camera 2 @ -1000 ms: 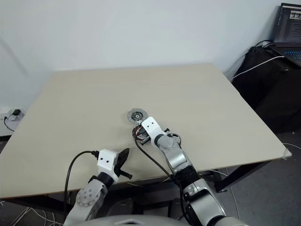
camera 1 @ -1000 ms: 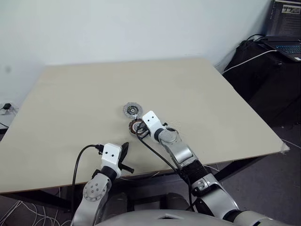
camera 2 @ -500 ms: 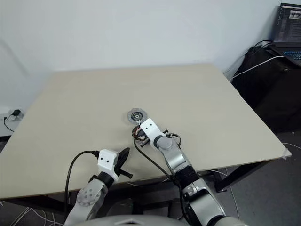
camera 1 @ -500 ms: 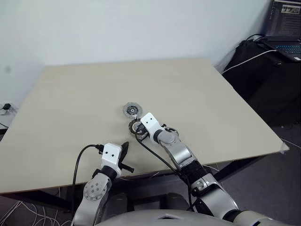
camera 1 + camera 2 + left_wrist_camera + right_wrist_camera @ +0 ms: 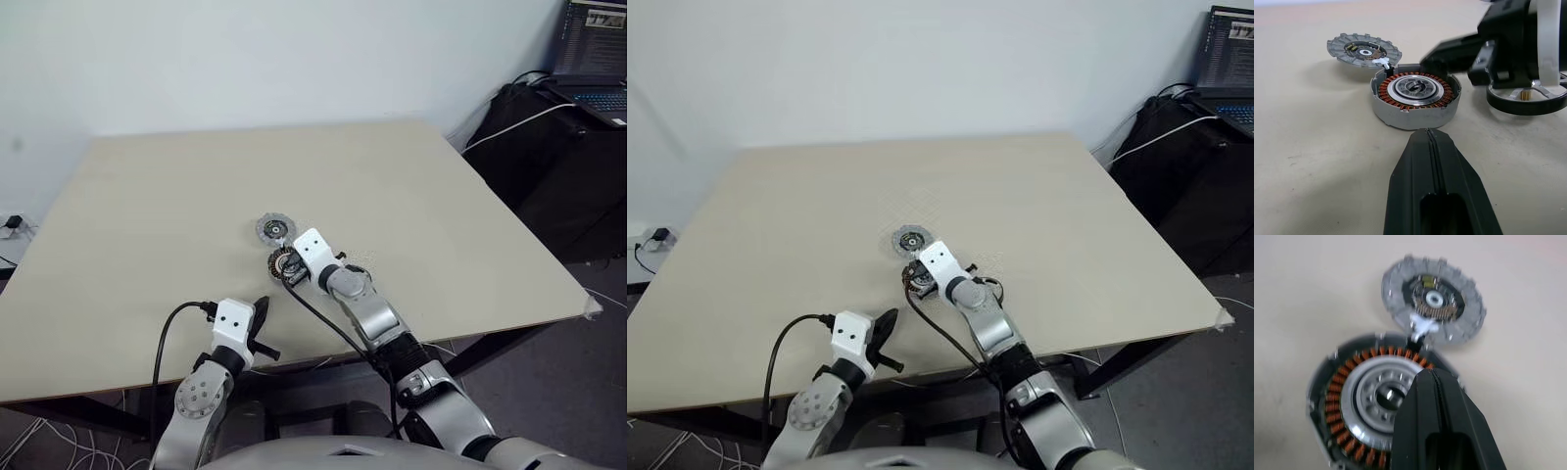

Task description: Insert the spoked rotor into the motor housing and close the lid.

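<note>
- Two sets of black jaws, both pressed fully together, and neither grips anything.
- The right gripper [image 5: 1432, 377] hangs over the motor housing [image 5: 1415, 98], a round grey shell with copper-orange windings ringing a silver centre; whether its tips touch it cannot be told.
- The lid [image 5: 1364, 48], a flat pale-grey notched disc, lies touching the housing's far edge, joined by a small white piece.
- The spoked rotor [image 5: 1528, 98], a dark-rimmed ring, lies just beside the housing under the right wrist.
- The left gripper [image 5: 259, 318] hovers at the near edge of the beige table [image 5: 441, 196], well short of the parts.
</note>
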You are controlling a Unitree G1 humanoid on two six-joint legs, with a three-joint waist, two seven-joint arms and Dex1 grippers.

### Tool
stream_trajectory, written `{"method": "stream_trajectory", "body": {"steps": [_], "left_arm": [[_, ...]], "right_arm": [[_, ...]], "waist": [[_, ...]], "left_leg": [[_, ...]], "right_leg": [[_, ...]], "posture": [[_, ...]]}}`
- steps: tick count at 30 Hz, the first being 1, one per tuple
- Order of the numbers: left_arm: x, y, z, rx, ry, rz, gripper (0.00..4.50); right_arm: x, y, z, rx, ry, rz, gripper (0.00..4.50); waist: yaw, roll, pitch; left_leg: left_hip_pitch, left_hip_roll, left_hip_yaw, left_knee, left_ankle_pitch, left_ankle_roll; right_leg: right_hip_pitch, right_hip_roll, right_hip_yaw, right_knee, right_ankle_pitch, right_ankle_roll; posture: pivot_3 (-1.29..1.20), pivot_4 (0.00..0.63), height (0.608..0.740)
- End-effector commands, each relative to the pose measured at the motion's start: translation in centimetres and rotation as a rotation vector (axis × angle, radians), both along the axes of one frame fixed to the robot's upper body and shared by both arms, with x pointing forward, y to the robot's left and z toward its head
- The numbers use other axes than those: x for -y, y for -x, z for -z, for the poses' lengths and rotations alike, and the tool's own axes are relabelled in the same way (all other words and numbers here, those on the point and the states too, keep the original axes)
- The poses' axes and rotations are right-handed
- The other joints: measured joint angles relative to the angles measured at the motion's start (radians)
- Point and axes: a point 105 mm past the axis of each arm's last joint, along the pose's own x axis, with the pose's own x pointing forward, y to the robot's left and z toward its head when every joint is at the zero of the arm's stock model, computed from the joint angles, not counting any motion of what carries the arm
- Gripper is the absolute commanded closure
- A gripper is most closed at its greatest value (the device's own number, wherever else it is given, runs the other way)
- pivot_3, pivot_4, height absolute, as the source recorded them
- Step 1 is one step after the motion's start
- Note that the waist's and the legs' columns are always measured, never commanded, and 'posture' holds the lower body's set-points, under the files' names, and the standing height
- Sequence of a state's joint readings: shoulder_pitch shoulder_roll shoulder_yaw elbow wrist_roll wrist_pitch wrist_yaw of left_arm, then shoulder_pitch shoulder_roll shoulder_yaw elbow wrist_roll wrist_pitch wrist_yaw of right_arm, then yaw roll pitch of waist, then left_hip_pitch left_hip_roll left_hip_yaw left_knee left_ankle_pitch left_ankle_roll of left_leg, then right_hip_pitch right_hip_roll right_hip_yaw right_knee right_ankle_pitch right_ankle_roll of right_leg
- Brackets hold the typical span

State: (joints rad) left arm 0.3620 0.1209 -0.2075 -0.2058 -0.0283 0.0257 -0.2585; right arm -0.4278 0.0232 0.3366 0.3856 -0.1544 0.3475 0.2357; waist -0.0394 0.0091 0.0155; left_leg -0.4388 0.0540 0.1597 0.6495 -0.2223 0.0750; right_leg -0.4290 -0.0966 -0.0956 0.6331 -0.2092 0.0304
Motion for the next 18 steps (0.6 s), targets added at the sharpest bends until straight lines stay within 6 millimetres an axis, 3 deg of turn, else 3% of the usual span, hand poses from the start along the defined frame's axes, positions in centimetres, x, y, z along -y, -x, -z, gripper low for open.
{"method": "stream_trajectory", "body": {"steps": [1,11,18], "left_arm": [[0.4,-0.4,-1.8,0.059,0.014,0.005,4.5],[0.3,-0.3,-1.9,0.053,0.014,-0.009,4.5],[0.6,-0.3,-1.8,0.049,0.014,-0.007,4.5]], "right_arm": [[-0.8,-0.6,-1.3,0.048,0.002,-0.026,4.48],[-1.9,-0.3,-0.1,-0.002,0.03,-0.091,4.48],[-1.1,0.9,0.5,-0.04,0.019,-0.109,4.48]], "waist": [[0.0,0.0,0.0],[0.0,0.0,0.0],[0.001,0.0,0.0]], "left_leg": [[0.0,0.0,0.0,0.0,0.0,0.0],[0.0,0.0,0.0,0.0,0.0,0.0],[0.0,0.0,0.0,0.0,0.0,0.0]], "right_leg": [[0.0,0.0,0.0,0.0,0.0,0.0],[0.0,0.001,0.0,0.0,0.0,0.0],[0.0,0.0,0.0,0.0,0.0,0.0]], "posture": [[0.0,0.0,0.74],[0.0,0.0,0.74],[0.0,0.0,0.74]]}}
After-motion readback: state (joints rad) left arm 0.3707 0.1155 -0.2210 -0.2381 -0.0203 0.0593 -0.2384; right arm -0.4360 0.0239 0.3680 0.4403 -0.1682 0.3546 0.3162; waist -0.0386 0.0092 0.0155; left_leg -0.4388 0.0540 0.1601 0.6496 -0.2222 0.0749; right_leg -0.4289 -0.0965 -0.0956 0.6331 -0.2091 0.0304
